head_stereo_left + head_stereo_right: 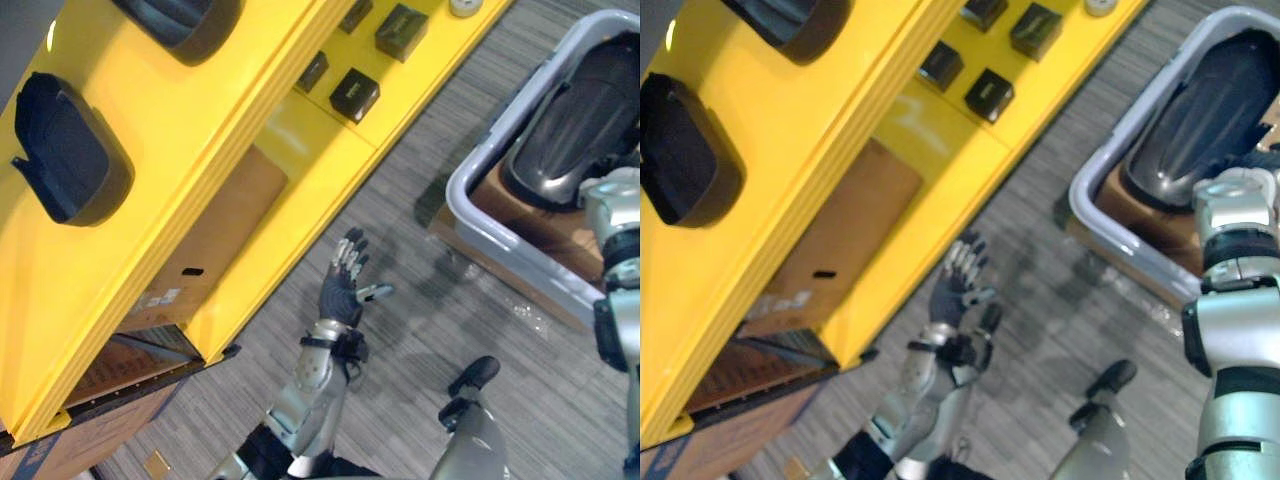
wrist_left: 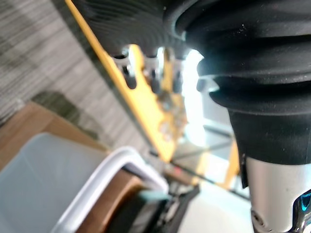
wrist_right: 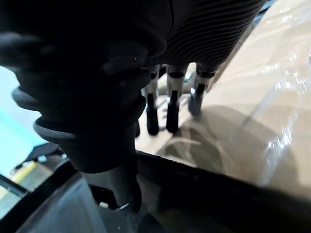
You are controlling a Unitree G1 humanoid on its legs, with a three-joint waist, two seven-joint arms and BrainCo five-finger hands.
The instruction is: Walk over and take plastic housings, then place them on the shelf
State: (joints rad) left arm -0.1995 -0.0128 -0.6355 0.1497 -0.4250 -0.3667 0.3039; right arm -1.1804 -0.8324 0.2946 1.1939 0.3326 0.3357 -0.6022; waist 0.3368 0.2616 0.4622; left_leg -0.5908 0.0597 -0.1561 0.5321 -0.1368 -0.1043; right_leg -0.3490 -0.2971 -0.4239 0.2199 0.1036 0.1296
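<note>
pick-up: right hand [image 3: 171, 104] in the bin [image 1: 462, 200], fingers straight beside the housing [image 1: 585, 100]; next, curl round its rim. left hand [image 1: 343, 290] spread, idle.

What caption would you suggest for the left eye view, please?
Left hand open above the carpet beside the yellow shelf, dark housing lying in the grey bin.

Left hand [image 1: 343, 290] raised, fingers spread; right hand [image 3: 171, 104] extended, fingers straight.

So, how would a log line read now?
left robot hand: open, over floor | right robot hand: open, at bin | shelf: two housings
</note>
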